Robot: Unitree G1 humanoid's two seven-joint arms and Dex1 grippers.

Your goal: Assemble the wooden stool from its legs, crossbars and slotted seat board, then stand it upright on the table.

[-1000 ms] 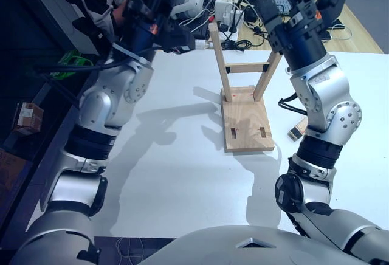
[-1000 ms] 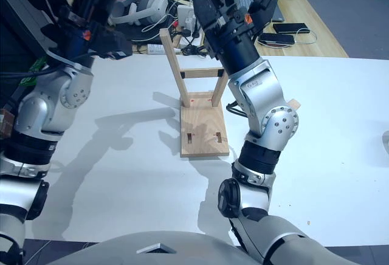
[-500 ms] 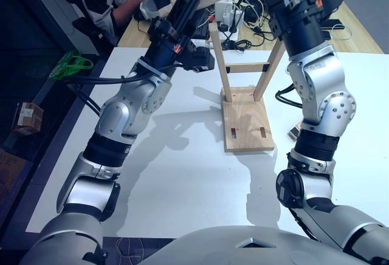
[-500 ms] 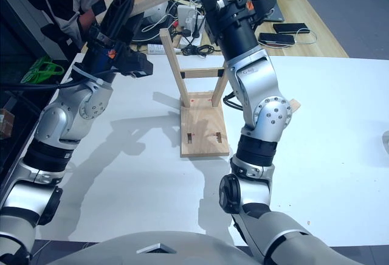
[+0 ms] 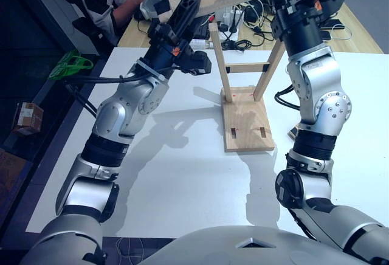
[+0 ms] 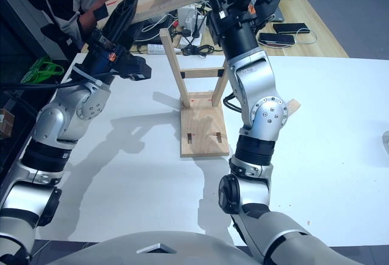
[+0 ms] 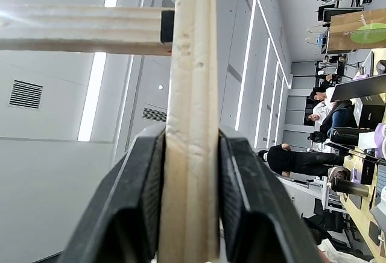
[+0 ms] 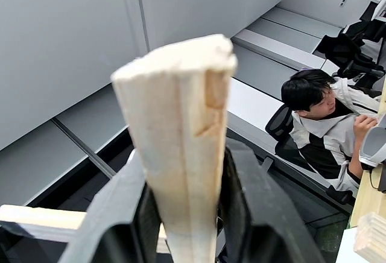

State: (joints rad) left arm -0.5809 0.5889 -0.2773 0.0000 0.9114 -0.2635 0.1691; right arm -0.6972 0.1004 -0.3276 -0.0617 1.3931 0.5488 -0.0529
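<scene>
left wrist view: gripping leg frame (image 7: 190,64) in left gripper (image 7: 190,151), likewise in right gripper (image 8: 184,175); held aloft; slotted seat board (image 5: 246,125) flat on table (image 5: 182,168).

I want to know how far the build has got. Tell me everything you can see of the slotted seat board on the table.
The pale wooden rectangular seat board lies flat on the white table. Two light wooden legs stand up from its far end, splaying apart towards their tops, joined by a wooden crossbar with dark ends. Two small rectangular slots near its near edge are empty. Nothing else rests on it.
</scene>
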